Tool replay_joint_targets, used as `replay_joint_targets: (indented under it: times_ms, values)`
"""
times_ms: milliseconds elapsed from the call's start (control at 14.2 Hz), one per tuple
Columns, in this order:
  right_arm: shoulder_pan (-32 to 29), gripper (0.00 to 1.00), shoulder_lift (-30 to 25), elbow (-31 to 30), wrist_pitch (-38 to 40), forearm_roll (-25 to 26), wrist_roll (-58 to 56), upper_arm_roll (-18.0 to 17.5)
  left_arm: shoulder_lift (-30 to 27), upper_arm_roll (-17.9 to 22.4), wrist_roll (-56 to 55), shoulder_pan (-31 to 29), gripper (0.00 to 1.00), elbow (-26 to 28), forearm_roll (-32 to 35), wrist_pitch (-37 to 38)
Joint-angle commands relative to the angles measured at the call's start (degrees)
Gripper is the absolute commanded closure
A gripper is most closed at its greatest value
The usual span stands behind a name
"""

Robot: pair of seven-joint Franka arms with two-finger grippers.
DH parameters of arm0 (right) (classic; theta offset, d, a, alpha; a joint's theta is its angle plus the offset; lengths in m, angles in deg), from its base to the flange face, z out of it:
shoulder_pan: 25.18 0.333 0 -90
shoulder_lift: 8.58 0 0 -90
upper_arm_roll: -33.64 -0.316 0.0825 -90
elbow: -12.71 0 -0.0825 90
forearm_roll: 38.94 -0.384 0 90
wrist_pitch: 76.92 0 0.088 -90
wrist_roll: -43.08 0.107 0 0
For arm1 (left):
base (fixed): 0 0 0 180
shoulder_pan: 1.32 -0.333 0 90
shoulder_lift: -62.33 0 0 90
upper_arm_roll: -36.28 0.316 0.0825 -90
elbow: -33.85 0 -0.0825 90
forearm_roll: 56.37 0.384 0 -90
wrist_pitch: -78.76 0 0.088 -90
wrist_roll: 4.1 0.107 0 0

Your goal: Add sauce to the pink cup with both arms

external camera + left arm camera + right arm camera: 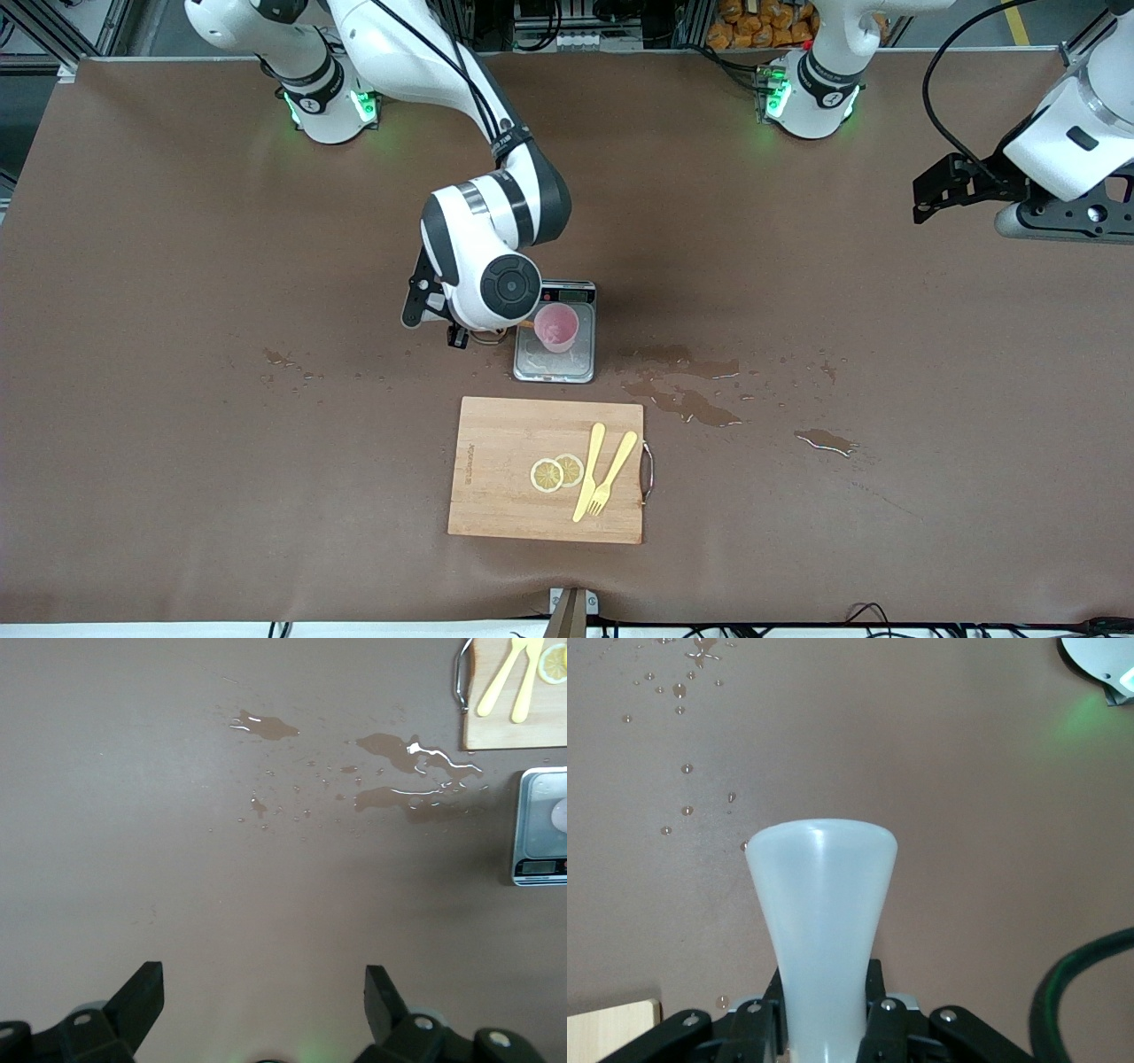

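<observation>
The pink cup (556, 328) stands upright on a small steel scale (555, 361) in the middle of the table. My right gripper (461, 335) is beside the scale on the side toward the right arm's end, mostly hidden under its wrist. It is shut on the sauce bottle (822, 904), whose translucent white body fills the right wrist view between the fingers (772, 1005). An orange nozzle tip (526, 325) shows by the cup's rim. My left gripper (930, 199) is open and empty, up over the left arm's end of the table. The cup (560, 815) and scale (539, 828) also show in the left wrist view.
A wooden cutting board (496, 496) with two lemon slices (556, 472), a yellow knife and fork (607, 478) lies nearer the front camera than the scale. Wet puddles (687, 403) and droplets spread beside the scale toward the left arm's end.
</observation>
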Motion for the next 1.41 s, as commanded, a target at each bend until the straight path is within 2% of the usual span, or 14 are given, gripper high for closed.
replay_joint_targets:
  times_ms: [0,352,703,985,1196,1336]
  values:
    - [0.1,0.91,0.18,1.77,1.43,1.46,1.23,0.0,-0.47,-1.0,1.21,0.15,0.0,0.2,2.08,-0.55]
    - [-1.83,0.88,-1.49,1.77,1.34,-0.02,-0.87,0.09,-0.47,-1.09,1.12,0.23,0.0,0.38,2.08,-1.34]
    - [-7.27,0.84,-4.29,1.33,1.34,-8.8,-9.82,0.61,-0.38,-1.09,1.21,-0.38,0.0,0.73,1.99,-1.08]
    - [-14.21,0.84,-6.5,0.54,4.05,-16.7,-23.0,0.61,-0.47,-1.09,1.21,-0.21,0.0,0.64,1.99,-1.08]
    - [-18.69,0.84,-7.99,0.45,5.48,-20.5,-28.03,0.53,-0.47,-1.27,1.29,0.32,0.0,0.64,1.99,-0.99]
    - [-22.81,0.84,-8.52,-0.16,7.31,-25.67,-33.37,0.53,-0.55,-2.05,1.21,0.23,0.0,0.64,1.99,-0.99]
